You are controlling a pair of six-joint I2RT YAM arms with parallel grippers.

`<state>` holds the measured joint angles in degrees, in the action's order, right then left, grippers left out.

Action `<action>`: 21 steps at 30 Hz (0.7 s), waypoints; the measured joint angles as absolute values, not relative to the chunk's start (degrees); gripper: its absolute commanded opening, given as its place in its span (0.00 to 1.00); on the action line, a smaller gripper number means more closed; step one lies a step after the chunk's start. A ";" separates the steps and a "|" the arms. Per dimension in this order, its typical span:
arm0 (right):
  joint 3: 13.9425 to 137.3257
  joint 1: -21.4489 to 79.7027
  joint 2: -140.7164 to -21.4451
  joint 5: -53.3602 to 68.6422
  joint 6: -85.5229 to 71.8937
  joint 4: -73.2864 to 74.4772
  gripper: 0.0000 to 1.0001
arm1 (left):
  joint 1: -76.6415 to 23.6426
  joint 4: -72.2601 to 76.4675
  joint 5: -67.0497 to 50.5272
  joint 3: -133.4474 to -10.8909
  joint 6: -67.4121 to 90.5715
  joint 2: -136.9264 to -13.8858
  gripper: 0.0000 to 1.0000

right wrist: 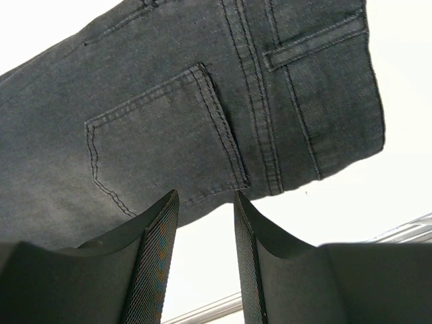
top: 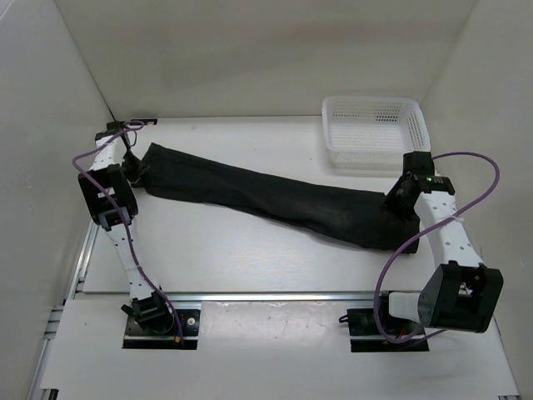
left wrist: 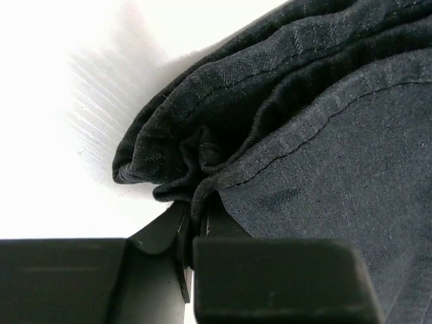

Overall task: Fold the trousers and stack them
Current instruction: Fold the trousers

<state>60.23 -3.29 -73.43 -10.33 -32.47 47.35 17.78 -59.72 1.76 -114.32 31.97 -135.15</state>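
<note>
L gripper [left wrist: 194, 226]: clamped onto the trousers [left wrist: 304, 135] right at its tips. A bunched fold of leg-end cloth is pinched btwn the jaws, w/ the hems piled just ahead and to one side. From that pinch the long axis runs away from the L gripper across the table [top: 250, 267], slanting toward the R side. The legs lie one on the other as a single band.

At the band's far end, by the waist and back pocket, is the R gripper [right wrist: 206, 196]. Its jaws are apart w/ nothing btwn them, and the cloth lies just beyond its tips.

So each end has its own arm. R is nearer the waist but holds nothing. Judgement: R must grab the waist before any end-to-end fold.

The basket [top: 375, 125] lies past the R gripper, apart from the cloth.
</note>
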 measured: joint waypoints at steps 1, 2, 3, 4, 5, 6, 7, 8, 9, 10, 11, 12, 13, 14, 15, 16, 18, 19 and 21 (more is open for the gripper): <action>60.20 -3.29 -73.21 -10.33 -32.38 47.57 0.44 | 17.78 -59.75 1.96 -114.28 32.08 -135.15 0.10; 60.16 -3.29 -72.93 -10.31 -32.34 47.90 0.44 | 17.78 -59.35 2.26 -113.82 32.27 -134.98 0.10; 60.12 -3.29 -72.49 -10.28 -32.25 48.31 0.44 | 17.76 -58.67 2.63 -112.51 32.53 -134.08 0.10; 60.12 -3.29 -71.96 -10.26 -32.12 48.73 0.44 | 17.76 -57.89 3.36 -110.39 32.86 -132.81 0.10; 60.12 -3.33 -71.40 -10.24 -31.90 49.21 0.44 | 17.89 -56.69 4.05 -107.44 33.12 -131.15 0.10; 60.12 -3.44 -70.74 -10.11 -31.66 49.71 0.44 | 18.24 -55.16 4.32 -103.48 33.52 -128.75 0.10; 60.10 -3.66 -70.00 -10.04 -31.35 50.17 0.44 | 18.76 -54.48 4.73 -99.59 33.87 -126.28 0.10; 60.10 -4.01 -69.25 -9.85 -31.14 50.57 0.44 | 19.55 -54.35 5.23 -95.85 34.13 -123.79 0.10; 60.03 -4.54 -68.58 -9.45 -30.89 50.83 0.44 | 20.45 -54.17 5.63 -92.27 34.39 -121.45 0.10; 59.81 -5.06 -67.99 -9.17 -30.74 50.89 0.44 | 21.32 -54.50 6.04 -89.27 34.63 -119.35 0.10; 59.40 -5.65 -67.44 -8.75 -30.59 50.94 0.44 | 22.11 -54.63 6.59 -86.78 34.79 -117.56 0.10; 58.94 -6.15 -67.11 -8.38 -30.37 51.13 0.44 | 22.85 -54.83 7.22 -84.75 34.83 -115.96 0.14; 58.43 -6.55 -67.00 -8.10 -30.11 51.20 0.44 | 23.35 -55.16 7.79 -83.48 34.83 -114.74 0.22; 57.93 -6.83 -67.00 -7.64 -29.93 51.20 0.44 | 23.64 -55.51 8.25 -82.72 34.70 -113.71 0.63; 57.43 -6.92 -67.02 -7.22 -29.76 51.18 0.44 | 23.66 -55.55 8.58 -82.52 34.26 -113.14 0.82; 57.04 -6.90 -67.02 -6.76 -29.58 51.33 0.44 | 23.55 -55.27 8.78 -82.52 34.13 -112.66 0.95; 56.58 -6.90 -67.02 -5.69 -29.50 51.33 0.44 | 23.35 -54.85 9.08 -82.50 34.26 -112.14 1.00; 56.53 -6.90 -67.02 -5.34 -29.45 51.35 0.44 | 23.35 -54.76 9.23 -82.46 34.44 -111.94 1.00; 56.53 -6.90 -67.02 -4.84 -29.39 51.29 0.44 | 23.38 -54.78 9.34 -82.41 34.48 -111.63 0.95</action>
<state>56.53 -6.90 -67.02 -4.84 -29.39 51.29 23.38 -54.78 9.34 -82.41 34.48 -111.63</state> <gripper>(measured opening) 0.435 0.988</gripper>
